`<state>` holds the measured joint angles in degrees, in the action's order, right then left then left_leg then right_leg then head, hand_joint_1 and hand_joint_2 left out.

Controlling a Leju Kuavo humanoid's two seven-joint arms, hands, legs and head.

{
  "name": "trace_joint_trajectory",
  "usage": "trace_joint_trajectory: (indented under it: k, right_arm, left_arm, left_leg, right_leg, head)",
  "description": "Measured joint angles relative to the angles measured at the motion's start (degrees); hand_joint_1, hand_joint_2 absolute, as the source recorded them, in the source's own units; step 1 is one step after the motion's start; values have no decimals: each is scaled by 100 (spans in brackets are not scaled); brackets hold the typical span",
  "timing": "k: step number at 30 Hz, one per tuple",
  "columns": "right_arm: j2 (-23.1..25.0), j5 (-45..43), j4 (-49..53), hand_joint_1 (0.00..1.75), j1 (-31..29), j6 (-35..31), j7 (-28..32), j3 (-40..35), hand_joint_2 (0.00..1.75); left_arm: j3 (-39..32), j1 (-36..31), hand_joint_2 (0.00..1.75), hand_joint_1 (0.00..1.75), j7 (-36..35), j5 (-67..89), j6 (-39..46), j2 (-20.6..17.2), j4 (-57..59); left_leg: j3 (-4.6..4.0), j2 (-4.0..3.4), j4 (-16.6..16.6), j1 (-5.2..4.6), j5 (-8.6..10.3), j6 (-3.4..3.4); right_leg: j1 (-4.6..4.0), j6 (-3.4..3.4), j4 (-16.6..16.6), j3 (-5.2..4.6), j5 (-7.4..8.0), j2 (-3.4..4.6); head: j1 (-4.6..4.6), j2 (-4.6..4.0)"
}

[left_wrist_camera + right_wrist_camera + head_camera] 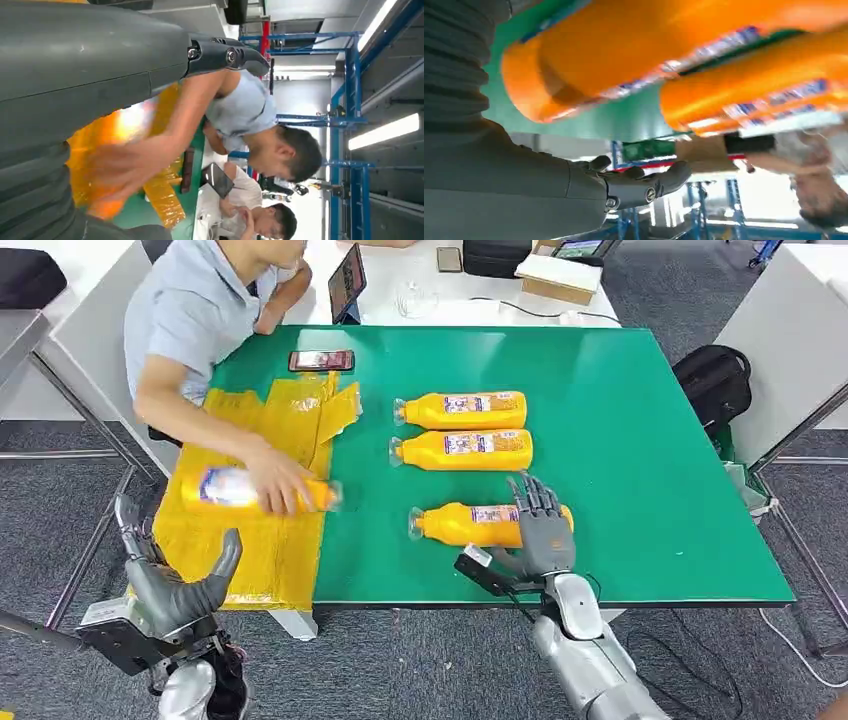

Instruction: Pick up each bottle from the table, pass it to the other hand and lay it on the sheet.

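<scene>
Three orange bottles lie on the green table [640, 470]: a far one [460, 410], a middle one [465, 450] and a near one [465, 525]. My right hand [541, 530] hovers with fingers spread at the near bottle's base end and grips nothing. In the right wrist view the near bottle [624, 55] and the middle bottle [749, 85] sit close, with my thumb [639, 182] apart from them. A fourth bottle [225, 488] lies on the yellow sheet [255, 560], under a person's hand [280, 480]. My left hand [170, 580] is open by the sheet's near edge.
A person [195, 310] sits at the table's far left and reaches over the sheet. A phone [321, 361] lies on the table beyond the sheet, and a tablet [347, 282] stands behind it. A black backpack [715, 380] sits on the floor to the right.
</scene>
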<state>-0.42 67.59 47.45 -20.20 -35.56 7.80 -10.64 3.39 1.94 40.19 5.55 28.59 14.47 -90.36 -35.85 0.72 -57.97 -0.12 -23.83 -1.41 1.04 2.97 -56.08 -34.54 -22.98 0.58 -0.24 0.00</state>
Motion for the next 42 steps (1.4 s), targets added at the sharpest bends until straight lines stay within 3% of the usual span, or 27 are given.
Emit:
trace_joint_trajectory:
  k: [4,14,22,30,37,42]
  right_arm:
    - [-66,384,99,0,168,-33,-410,-4,175]
    - [-389,771,1025,0,862,599,-736,-2,175]
    - [-559,1029,1220,0,904,732,-906,50,175]
    - [-549,1300,506,0,278,610,-806,-22,175]
    - [-354,981,-229,0,-264,977,-454,-170,175]
    - [-258,1311,-746,0,-617,1034,-620,-444,175]
  left_arm:
    - [-2,74,175,0,0,55,-29,0,-11]
    - [-46,234,175,0,-39,96,-321,2,-63]
    - [-87,246,175,0,-175,94,-472,11,-87]
    - [-90,95,175,0,-190,96,-479,11,50]
    - [-107,-140,175,0,-170,188,-354,-2,297]
    - [-133,-323,175,0,-170,225,-312,-35,481]
  left_leg:
    - [-2,2,0,1,-2,1]
    - [-7,3,0,-1,-4,-1]
    - [-6,2,0,-1,-3,-1]
    - [-5,1,0,-1,-1,-1]
    - [-4,-1,0,0,0,-1]
    - [-1,-5,0,1,0,-1]
  right_leg:
    - [-1,0,1,-1,-4,-1]
    - [2,0,3,-2,-4,-1]
    - [1,0,1,-1,-3,0]
    - [1,1,1,-1,-1,0]
    - [0,1,0,-1,-1,1]
    - [-1,0,0,1,0,1]
  head:
    - [0,0]
    - [2,0]
    - [2,0]
    - [2,0]
    - [2,0]
    - [2,0]
